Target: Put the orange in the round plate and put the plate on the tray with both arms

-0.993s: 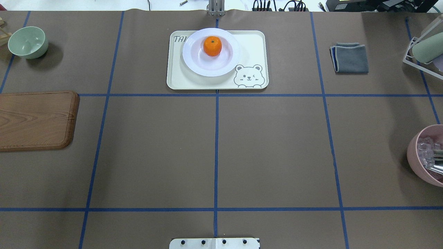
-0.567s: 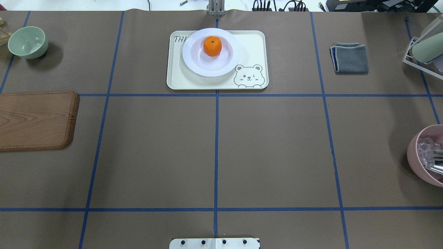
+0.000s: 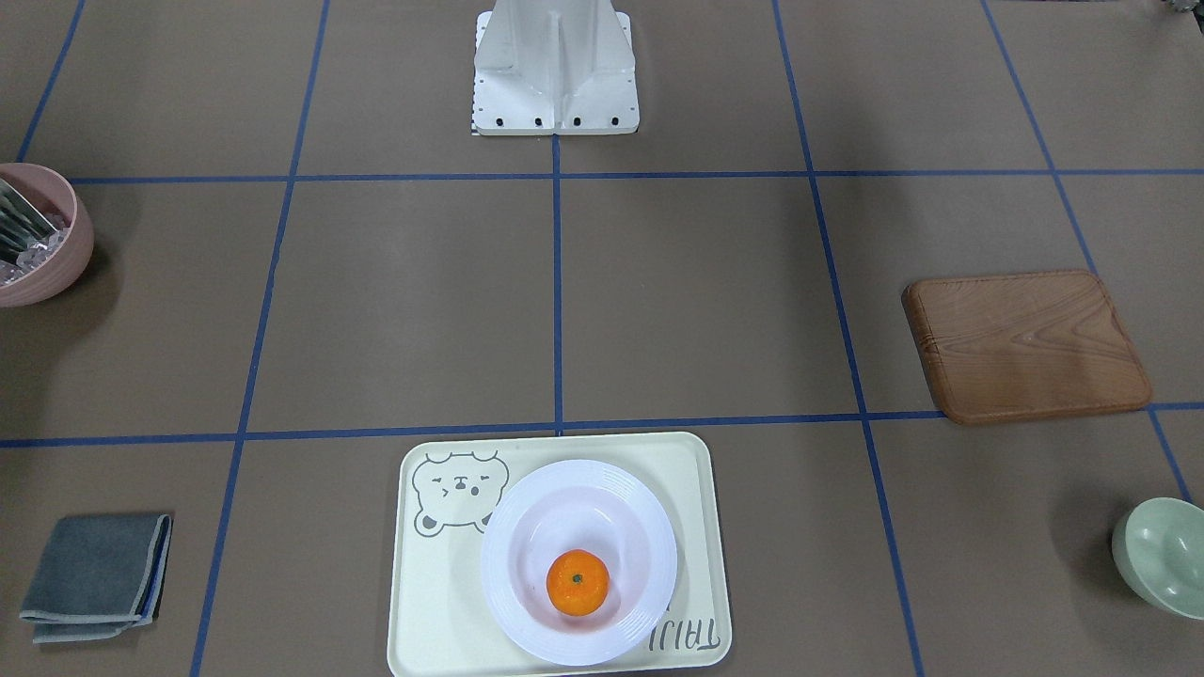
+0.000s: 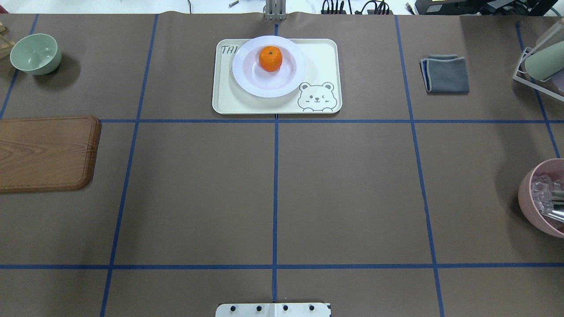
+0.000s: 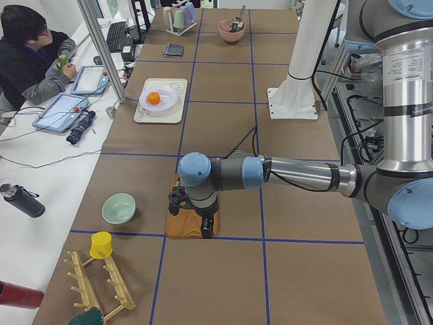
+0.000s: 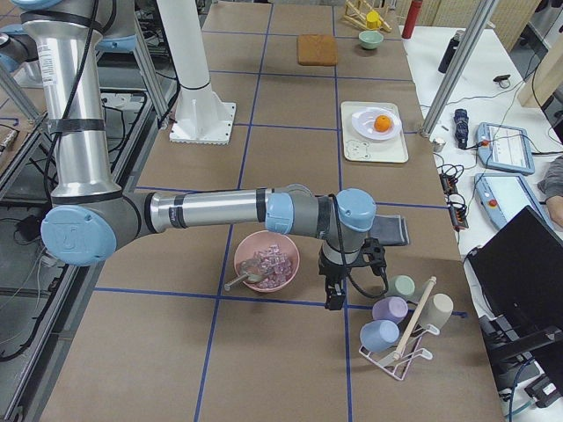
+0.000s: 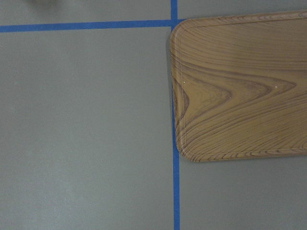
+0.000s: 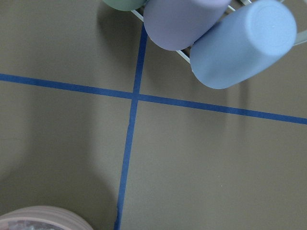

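Orange [image 3: 577, 583] sat in the round plate [image 3: 640, 512], which rested on the tray [image 3: 433, 611] in the front-facing view. The overhead view agreed and showed no arm near them, so I judged both steps done with nothing left. From the left end the left gripper [image 5: 205, 229] hung over the wooden board [image 5: 184, 225], and from the right end the right gripper [image 6: 334, 297] hung between the pink bowl [image 6: 266, 261] and the cup rack [image 6: 396, 338]; both were well apart from the tray, and since neither wrist view showed fingers, I could not tell how wide either stood.
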### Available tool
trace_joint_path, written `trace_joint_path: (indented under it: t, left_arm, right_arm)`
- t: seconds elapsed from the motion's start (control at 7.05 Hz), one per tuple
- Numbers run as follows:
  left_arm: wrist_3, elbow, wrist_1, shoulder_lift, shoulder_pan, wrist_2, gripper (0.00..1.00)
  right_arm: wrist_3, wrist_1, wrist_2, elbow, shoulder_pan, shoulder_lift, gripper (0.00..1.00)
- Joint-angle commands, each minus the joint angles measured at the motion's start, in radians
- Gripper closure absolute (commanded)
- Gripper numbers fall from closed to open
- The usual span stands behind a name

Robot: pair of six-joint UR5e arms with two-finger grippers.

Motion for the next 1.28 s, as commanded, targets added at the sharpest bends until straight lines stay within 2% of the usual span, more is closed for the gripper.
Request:
trace_joint_path:
  t: [0.0, 1.13]
  left_arm:
    - [-0.002, 0.001, 0.001, 0.0, 0.0, 0.001, 0.01]
    - [-0.002, 0.006, 0.002, 0.015, 0.0, 0.006, 0.01]
  right_arm:
    - [0.0, 0.0, 0.026, -0.003, 0.0, -0.002, 0.0]
    - [0.0, 0.0, 0.027, -0.003, 0.0, -0.005, 0.0]
